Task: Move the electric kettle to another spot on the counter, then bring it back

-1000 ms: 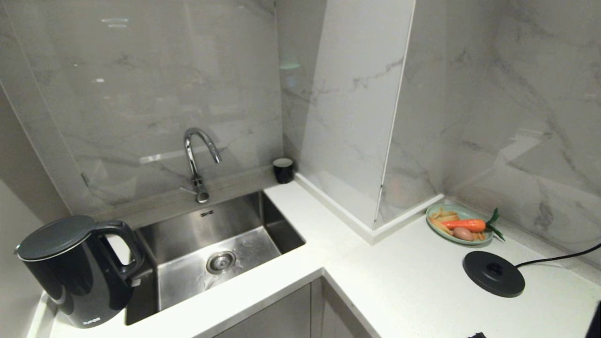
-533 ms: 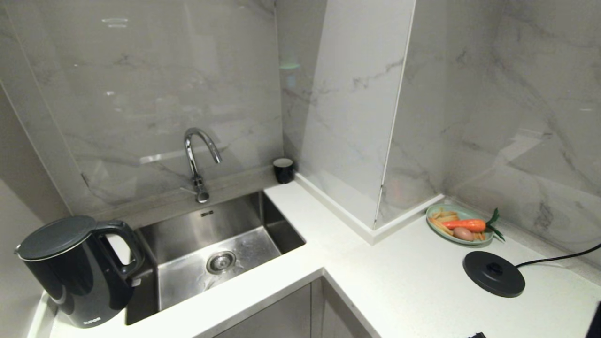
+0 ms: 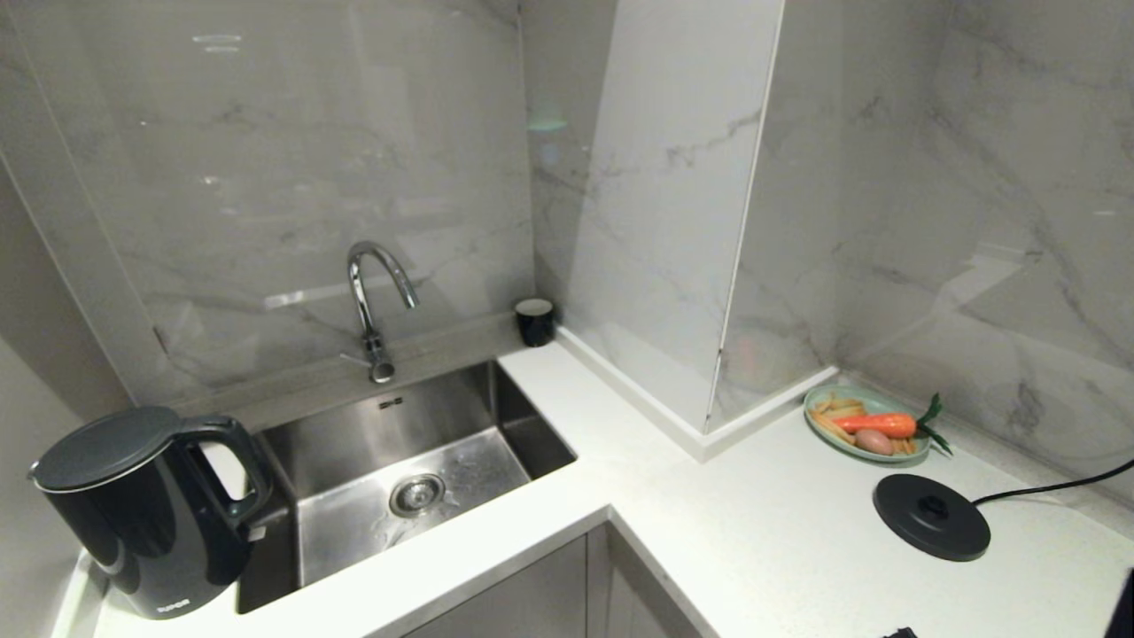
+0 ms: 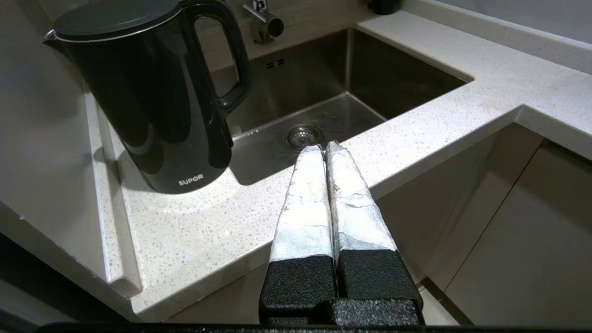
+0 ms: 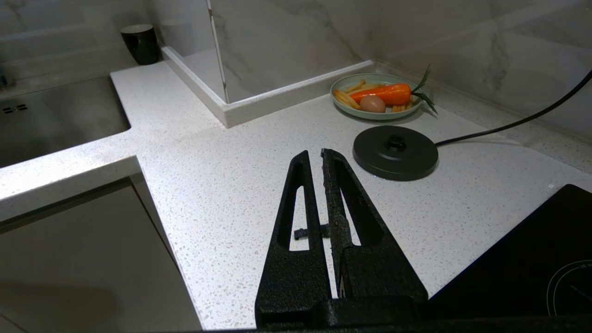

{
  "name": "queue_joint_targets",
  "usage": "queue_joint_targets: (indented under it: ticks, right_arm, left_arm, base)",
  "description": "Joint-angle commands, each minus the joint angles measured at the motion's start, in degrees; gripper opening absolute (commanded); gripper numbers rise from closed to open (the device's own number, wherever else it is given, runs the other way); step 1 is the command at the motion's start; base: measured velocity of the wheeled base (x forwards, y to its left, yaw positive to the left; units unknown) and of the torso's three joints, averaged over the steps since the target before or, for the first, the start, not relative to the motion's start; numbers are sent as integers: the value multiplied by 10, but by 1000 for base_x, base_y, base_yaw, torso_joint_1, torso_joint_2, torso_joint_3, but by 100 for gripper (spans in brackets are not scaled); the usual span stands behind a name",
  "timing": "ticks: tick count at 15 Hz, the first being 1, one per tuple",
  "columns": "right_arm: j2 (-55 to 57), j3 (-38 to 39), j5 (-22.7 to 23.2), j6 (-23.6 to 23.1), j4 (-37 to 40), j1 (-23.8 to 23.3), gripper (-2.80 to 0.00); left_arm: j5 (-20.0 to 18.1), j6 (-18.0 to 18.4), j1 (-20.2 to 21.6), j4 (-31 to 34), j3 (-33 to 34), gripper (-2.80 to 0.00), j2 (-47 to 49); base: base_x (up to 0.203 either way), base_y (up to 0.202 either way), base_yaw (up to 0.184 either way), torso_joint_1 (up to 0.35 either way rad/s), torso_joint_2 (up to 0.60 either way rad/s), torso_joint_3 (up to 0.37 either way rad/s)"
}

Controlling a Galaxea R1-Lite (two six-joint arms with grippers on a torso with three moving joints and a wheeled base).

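Near, lower centre of left wrist view: left gripper (image 4: 323, 148) w/ fingers clenched, nothing held, over bench (image 4: 194, 231) front edge. Right gripper (image 5: 315, 157), lower centre of its wrist view, fingers pressed together too, empty. Further, upper left of left wrist view, lower left of head view: electric kettle (image 4: 148, 101) upright on bench corner, beside sink (image 4: 323, 101). Glossy rigid shell, prob slippery; weight unknown, maybe water inside. Best hold: loop handle (image 4: 231, 60), facing sink. Far right: power base (image 3: 930, 516), bare.
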Motion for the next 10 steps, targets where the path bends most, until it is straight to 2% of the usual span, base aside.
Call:
queue_joint_targets:
  ticks: [1, 7, 10]
  right_arm:
    - [0, 0, 0, 0, 0, 0, -280]
    - [0, 0, 1, 0, 0, 0, -280]
    - [0, 0, 0, 0, 0, 0, -280]
  left_arm:
    - [0, 0, 0, 2, 0, -280, 1]
    - [-4, 1, 0, 2, 0, -280, 1]
    - [-4, 1, 0, 2, 0, -280, 1]
  base:
    - [0, 0, 0, 0, 0, 0]
    - [0, 0, 0, 0, 0, 0]
    - [-2, -9, 162, 8, 1, 2]
